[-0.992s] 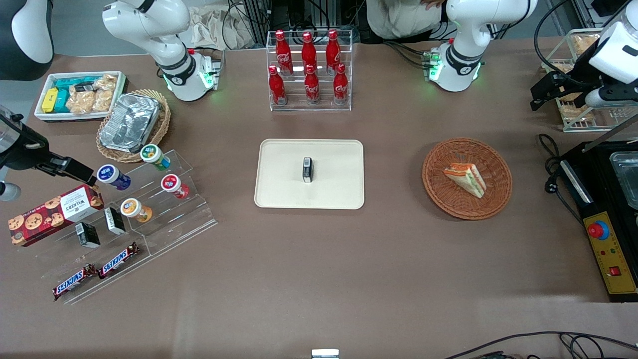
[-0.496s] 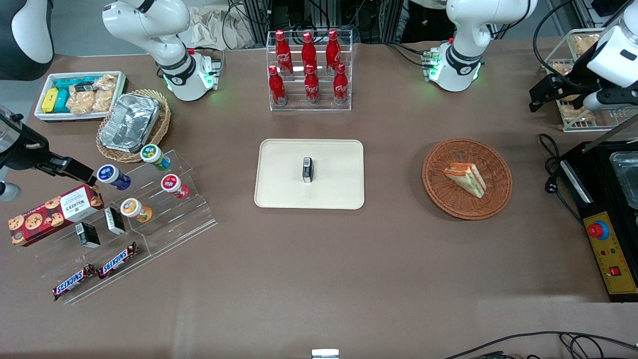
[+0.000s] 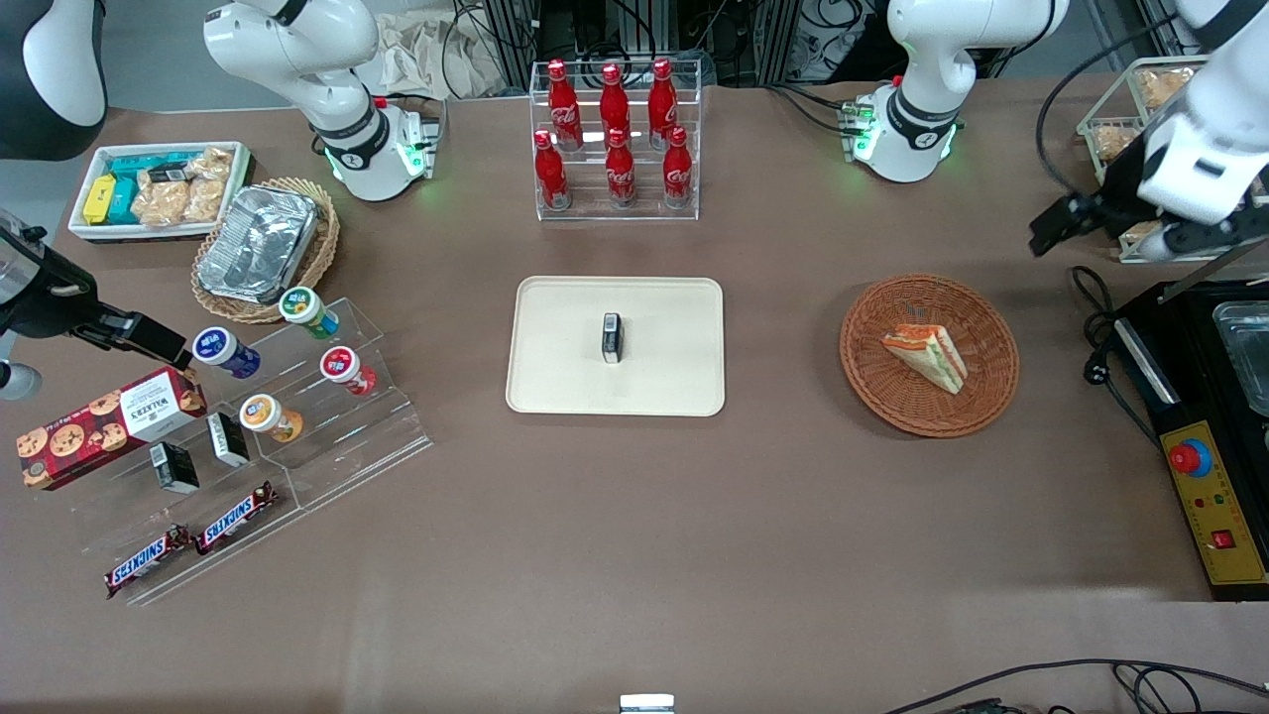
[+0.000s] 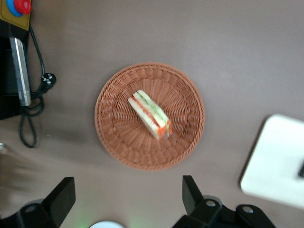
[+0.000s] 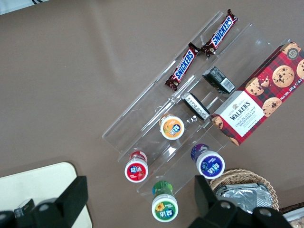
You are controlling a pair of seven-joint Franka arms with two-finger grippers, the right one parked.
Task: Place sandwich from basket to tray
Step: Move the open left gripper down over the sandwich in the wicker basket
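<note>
The gripper [image 4: 128,199] hangs high above the table with its fingers [image 4: 190,192] spread wide and nothing between them; in the wrist view the basket [image 4: 114,137] lies straight ahead of the open gap and well below it. The sandwich [image 4: 149,115] rests on its side near the basket's middle, a long wedge set slantwise to the line between the fingertips, with the red and green filling showing along one edge. The step in hand looks like the approach, so the work now is alignment rather than speed. I would bring the tool over the wedge first, then turn the wrist until the fingers stand across the narrow thickness of the bread, one on each flat face, not at the pointed end, where it would likely slip out. Descend only until the tips are just above the weave, since the basket floor may catch a finger. Close gently: the bread probably squashes and the filling could slide. From the front, the tray [image 3: 555,397] sits well off from the tool, toward the parked arm's end, and a small dark box [image 3: 612,337] stands at its centre, so the drop should aim for bare tray beside it.
</note>
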